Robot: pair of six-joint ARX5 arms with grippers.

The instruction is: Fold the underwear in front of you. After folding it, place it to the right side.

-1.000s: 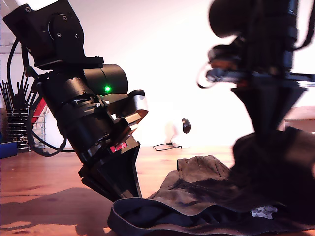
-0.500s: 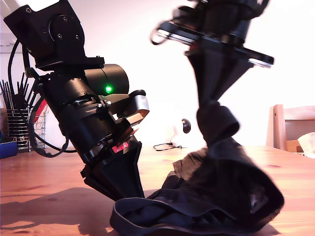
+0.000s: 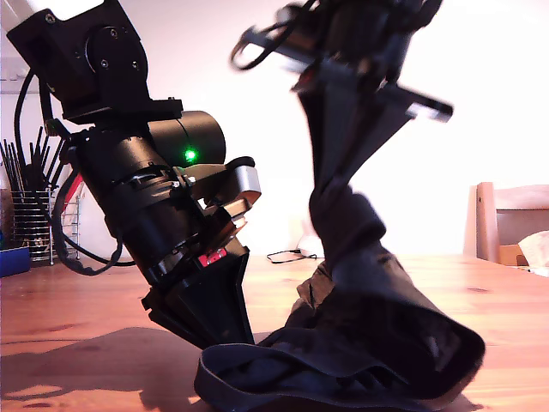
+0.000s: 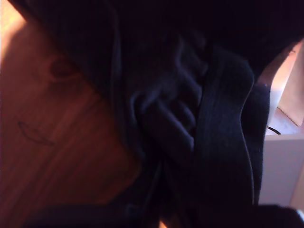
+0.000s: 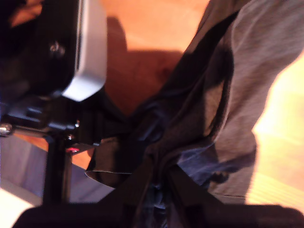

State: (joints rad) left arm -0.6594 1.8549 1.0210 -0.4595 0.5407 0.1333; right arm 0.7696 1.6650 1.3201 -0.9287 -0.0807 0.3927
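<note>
One edge of the underwear (image 3: 369, 343) is pinned on the table (image 3: 77, 309) by my first gripper (image 3: 219, 339), closed on it, while the other edge is lifted by my second gripper (image 3: 343, 184), clamped on it, for folding over.

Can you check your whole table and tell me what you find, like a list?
Surface: wooden table, bare wood showing around the garment.
Job's things: underwear, dark, one part lifted, the rest bunched on the table, not folded yet.
Clutter: a blue box at the table's far left edge in the exterior view.
Grippers: my first gripper is down at the waistband by the table, grip unclear; my second gripper is raised and pinches the lifted fabric.
Cables: a black cable loops by the first arm; a thin cord lies at the table's far edge.
Surroundings: wire rack at the exterior view's left, wooden chair at its right.
</note>
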